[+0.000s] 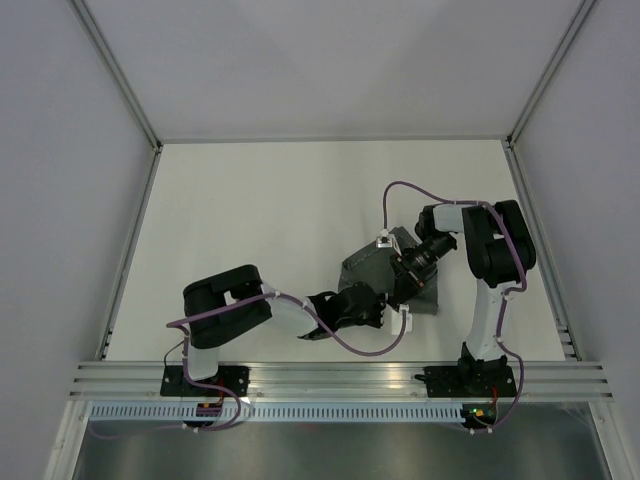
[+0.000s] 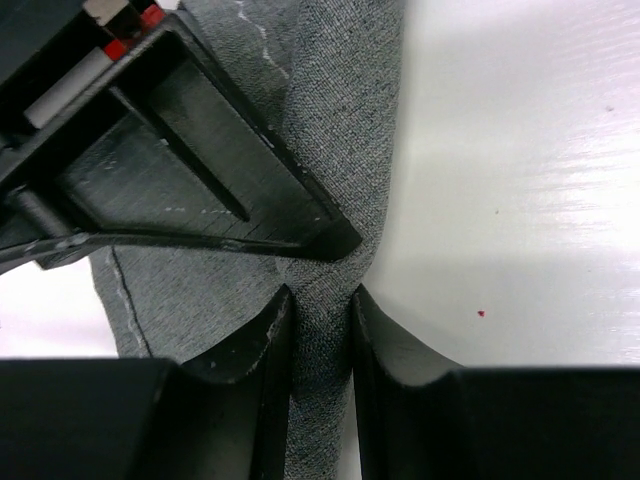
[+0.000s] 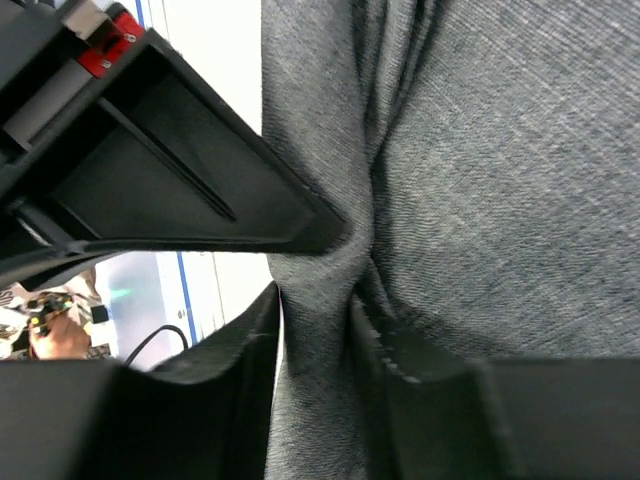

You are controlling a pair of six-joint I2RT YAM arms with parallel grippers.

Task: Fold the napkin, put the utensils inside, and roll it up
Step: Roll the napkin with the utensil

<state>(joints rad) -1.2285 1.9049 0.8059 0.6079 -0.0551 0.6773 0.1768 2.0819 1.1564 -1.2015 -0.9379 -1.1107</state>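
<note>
**Pinched From One Side**

Clamped on a narrow fold of the napkin (image 1: 365,268) with the left gripper (image 2: 320,305), reaching in from the near left. Opening on a second gathered fold with the right gripper (image 3: 318,300), from the far right. Bunched between both, right of centre on the table (image 1: 250,210). Each ridge running straight out along the fingers (image 2: 255,345); no clear long axis from above.

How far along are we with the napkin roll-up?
Done: nothing finished that I can see; the napkin is bunched, not neatly folded. In hand: the left gripper pinches a ridge of cloth; the right gripper is letting go of another. To do: finishing the fold, placing utensils (none in view), rolling.
</note>
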